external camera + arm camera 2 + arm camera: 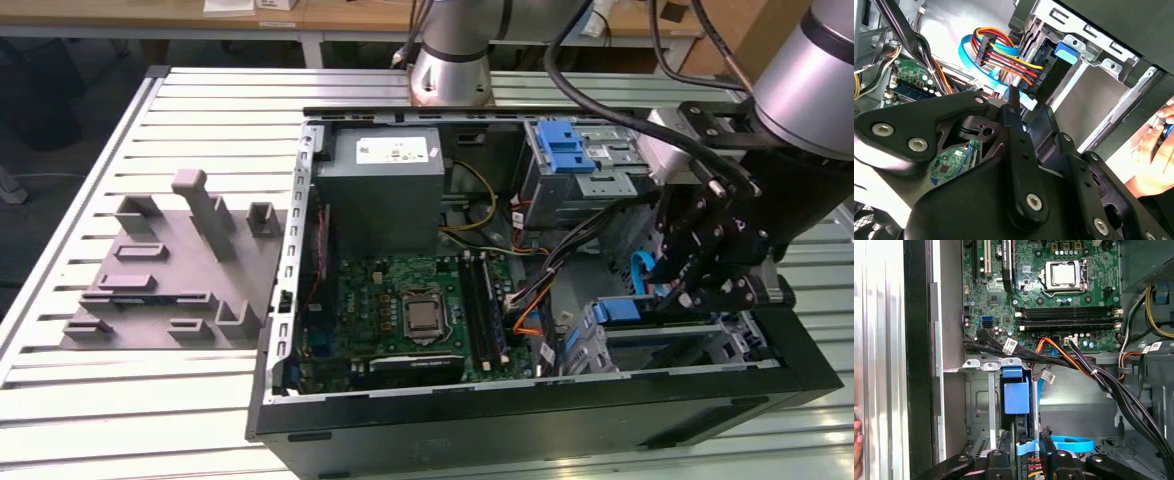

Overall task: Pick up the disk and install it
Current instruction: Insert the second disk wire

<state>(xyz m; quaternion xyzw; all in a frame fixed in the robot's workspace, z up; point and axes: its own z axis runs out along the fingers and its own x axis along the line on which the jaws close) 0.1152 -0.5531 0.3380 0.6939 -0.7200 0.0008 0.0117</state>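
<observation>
The disk (621,310) sits edge-on in the lower drive cage (721,345) at the front corner of the open computer case, on the exterior view's right. Its blue carrier tab (1016,396) faces into the case in the first wrist view. The same tab (1066,52) pokes out of the metal cage in the second wrist view. My gripper (701,290) hangs just above and beside the disk. It is close to the disk's cable end (1028,460), by a light-blue data cable (979,65) and a bundle of coloured power wires (1009,57).
A person's hand (1154,150) rests outside the case wall by the cage. The motherboard (414,310), black cable bundles (1104,385), grey power supply box (387,190) and an upper cage with a blue latch (567,150) crowd the case. A grey moulded fixture (174,270) lies on the table.
</observation>
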